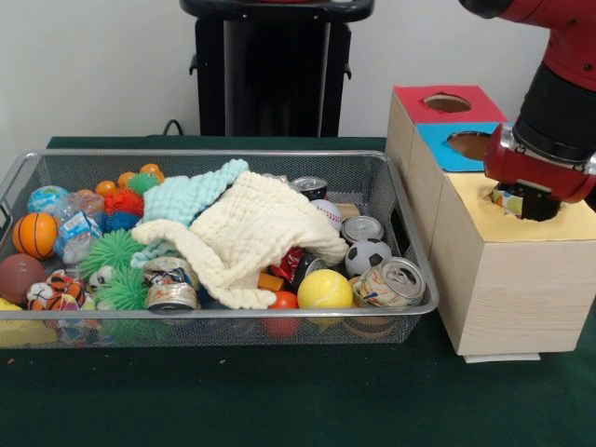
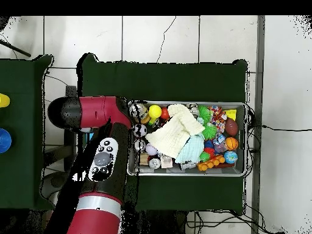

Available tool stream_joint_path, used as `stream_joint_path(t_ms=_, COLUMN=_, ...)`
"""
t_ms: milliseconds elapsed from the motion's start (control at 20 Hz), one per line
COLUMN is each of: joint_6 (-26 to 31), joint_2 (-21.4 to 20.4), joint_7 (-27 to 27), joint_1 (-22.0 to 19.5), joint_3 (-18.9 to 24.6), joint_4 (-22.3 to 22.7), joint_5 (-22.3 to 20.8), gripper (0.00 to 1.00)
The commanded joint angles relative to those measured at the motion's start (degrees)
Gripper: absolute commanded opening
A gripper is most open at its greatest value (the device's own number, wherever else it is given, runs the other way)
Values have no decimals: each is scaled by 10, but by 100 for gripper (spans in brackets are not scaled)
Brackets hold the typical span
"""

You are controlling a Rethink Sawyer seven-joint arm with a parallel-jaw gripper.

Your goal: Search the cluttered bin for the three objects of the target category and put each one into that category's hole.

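While the gripper (image 1: 529,200) sits down in the yellow box's hole (image 1: 545,200), right of the wire bin (image 1: 400,209), grip state unreadable; a printed object (image 1: 507,198) shows beside it. Drop apparently under way; cans (image 1: 391,282) left in bin.

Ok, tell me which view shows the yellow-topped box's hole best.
The front view: the yellow-topped box stands in plain sight, with the gripper at its hole, covering most of it. In the overhead view the red arm hides most of the boxes.
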Motion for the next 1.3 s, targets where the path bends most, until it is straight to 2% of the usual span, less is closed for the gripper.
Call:
stream_joint_path(t_ms=50, joint_6=114, joint_2=-9, joint_7=28, joint_1=-15, joint_3=64, joint_4=31, joint_5=0, gripper=100)
stream_joint_path(t_ms=700, joint_6=95, joint_2=0, joint_7=23, joint_1=-19, joint_3=66, joint_4=31, joint_5=-6, gripper=100)
stream_joint_path(t_ms=850, joint_6=105, joint_2=1, joint_7=37, joint_1=-15, joint_3=62, joint_4=31, joint_5=-5, gripper=100)
stream_joint_path(t_ms=900, joint_6=108, joint_2=1, joint_7=40, joint_1=-14, joint_3=61, joint_4=31, joint_5=-4, gripper=0)
stream_joint_path(t_ms=1050, joint_6=81, joint_2=3, joint_7=26, joint_1=-17, joint_3=66, joint_4=29, joint_5=-9, gripper=0)
stream_joint_path(t_ms=1300, joint_6=84, joint_2=4, joint_7=29, joint_1=-21, joint_3=70, joint_4=33, joint_5=-5, gripper=0)
